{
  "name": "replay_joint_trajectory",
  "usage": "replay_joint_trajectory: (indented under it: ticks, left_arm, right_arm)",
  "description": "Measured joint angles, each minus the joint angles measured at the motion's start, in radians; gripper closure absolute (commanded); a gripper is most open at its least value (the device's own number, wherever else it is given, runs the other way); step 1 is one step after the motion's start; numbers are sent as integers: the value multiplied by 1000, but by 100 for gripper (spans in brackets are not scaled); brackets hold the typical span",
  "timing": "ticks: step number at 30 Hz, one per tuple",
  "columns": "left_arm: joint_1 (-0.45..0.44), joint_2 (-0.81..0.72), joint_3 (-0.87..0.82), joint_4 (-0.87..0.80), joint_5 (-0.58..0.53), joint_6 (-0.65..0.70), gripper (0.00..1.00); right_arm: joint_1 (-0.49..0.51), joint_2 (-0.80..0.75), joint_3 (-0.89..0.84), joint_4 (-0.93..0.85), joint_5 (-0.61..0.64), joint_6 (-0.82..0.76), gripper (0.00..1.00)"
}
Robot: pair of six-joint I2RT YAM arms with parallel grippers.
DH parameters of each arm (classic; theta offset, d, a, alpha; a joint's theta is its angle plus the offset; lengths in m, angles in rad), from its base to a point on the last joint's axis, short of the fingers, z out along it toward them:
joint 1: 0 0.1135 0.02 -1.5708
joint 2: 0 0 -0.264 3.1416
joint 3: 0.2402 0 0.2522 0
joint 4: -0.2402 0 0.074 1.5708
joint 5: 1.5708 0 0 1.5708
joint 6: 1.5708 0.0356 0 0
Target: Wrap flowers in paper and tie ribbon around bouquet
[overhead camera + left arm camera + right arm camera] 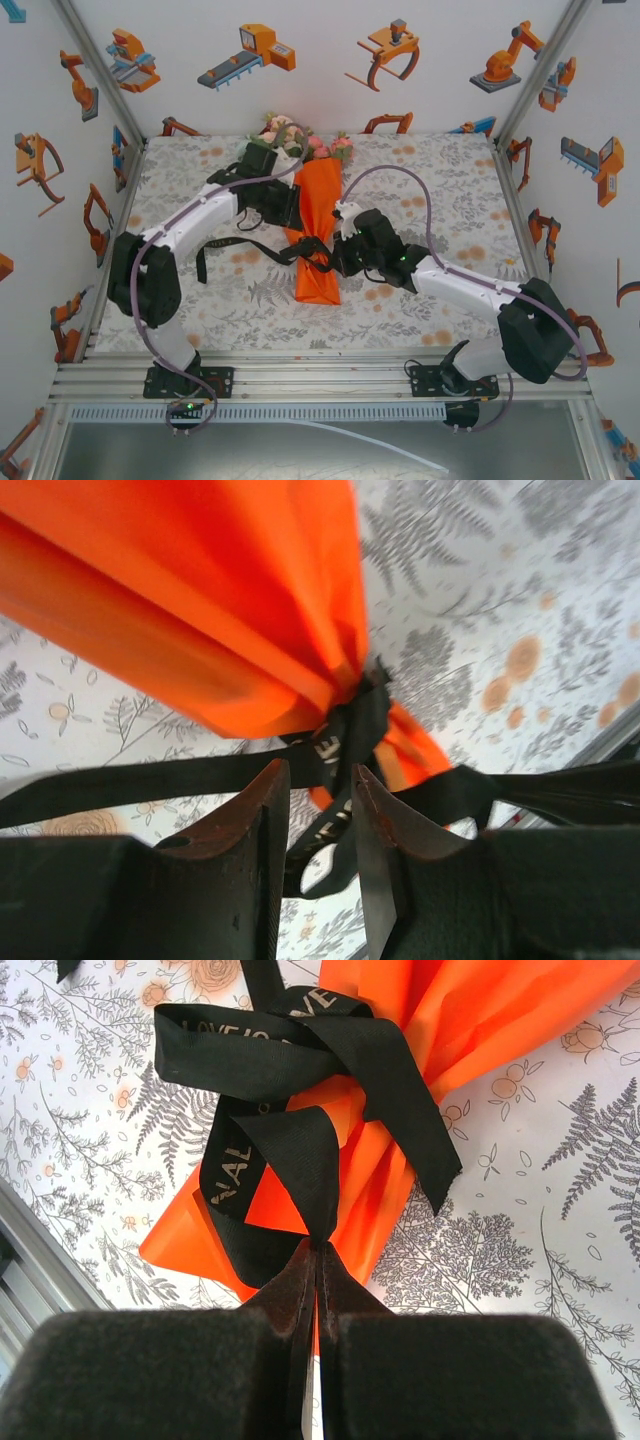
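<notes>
The bouquet lies in the middle of the table, a cone of orange paper (318,210) with the pink and white flowers (300,140) at its far end. The black ribbon (240,250) is wound and knotted round the narrow part of the cone (300,1050), with one tail trailing left. My left gripper (298,222) sits at the cone's left side. Its jaws (320,780) are open, and the gap is empty, with the ribbon beyond the fingertips. My right gripper (335,258) is at the knot, shut (318,1245) on a ribbon loop (290,1150).
A fern-and-flower patterned cloth (440,170) covers the table. White walls with orange robot stickers (250,45) close in the back and sides. An aluminium rail (320,385) runs along the near edge. Purple-grey cables (400,175) arch over both arms.
</notes>
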Motion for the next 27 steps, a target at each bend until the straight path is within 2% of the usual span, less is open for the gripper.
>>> replay_joint_trajectory:
  ticks: [3, 6, 12, 17, 19, 22, 27]
  left_arm:
    - [1, 35, -2, -22, 0, -6, 57]
    - [2, 36, -28, 10, 57, -36, 56]
    - [-10, 35, -162, 129, 163, -136, 72]
    - [-11, 34, -217, 184, 182, -190, 75]
    - [-11, 23, -217, 195, 183, -197, 72]
    - [-11, -5, -214, 196, 179, -191, 62]
    - [-11, -27, -182, 163, 119, -158, 61]
  right_arm:
    - [0, 0, 0, 0, -2, -10, 100]
    - [0, 0, 0, 0, -6, -13, 100]
    - [16, 4, -20, 26, -12, -13, 100]
    - [93, 15, -82, 51, -28, -18, 100]
    - [123, 23, -98, 58, -34, -18, 100]
    - [142, 33, -120, 84, -34, -18, 100]
    - [159, 60, -132, 107, -33, -18, 100]
